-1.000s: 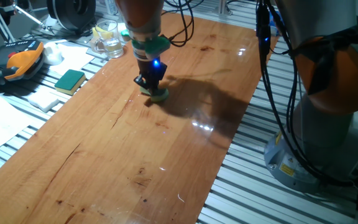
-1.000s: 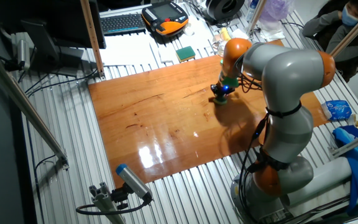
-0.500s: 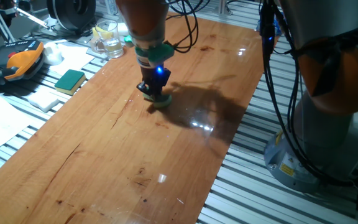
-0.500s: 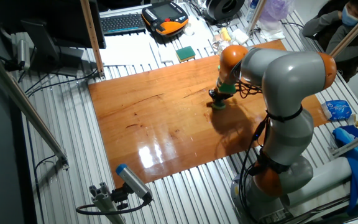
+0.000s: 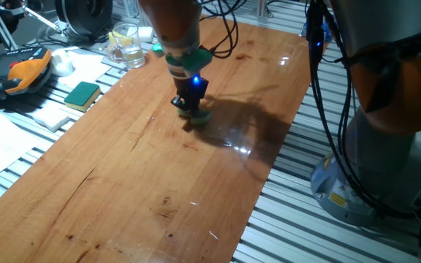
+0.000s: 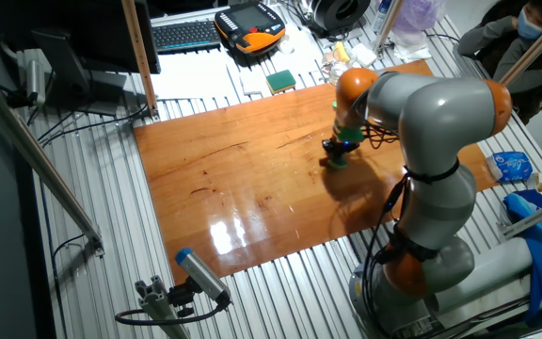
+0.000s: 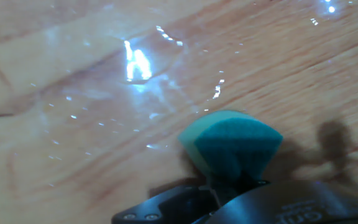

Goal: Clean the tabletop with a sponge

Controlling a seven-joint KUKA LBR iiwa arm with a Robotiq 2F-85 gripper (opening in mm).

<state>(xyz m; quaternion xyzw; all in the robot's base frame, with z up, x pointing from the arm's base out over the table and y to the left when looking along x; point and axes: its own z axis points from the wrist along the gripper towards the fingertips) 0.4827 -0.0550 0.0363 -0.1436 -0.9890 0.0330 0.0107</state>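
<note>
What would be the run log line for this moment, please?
phase: wiping | gripper: shut on sponge | sponge: pressed on tabletop | spare sponge: off board, untouched

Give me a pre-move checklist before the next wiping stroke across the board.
1. Sponge held in the hand: ok.
2. Sponge down on the tabletop: ok, it appears pressed against the wood in both fixed views.
3. Path ahead on the board free of objects: ok.
4. Spare green sponge off the board: ok, it lies on the ribbed frame.
5. Glass cup away from the stroke: ok, beyond the board's far corner.
6. Pressing force: cannot tell.
</note>
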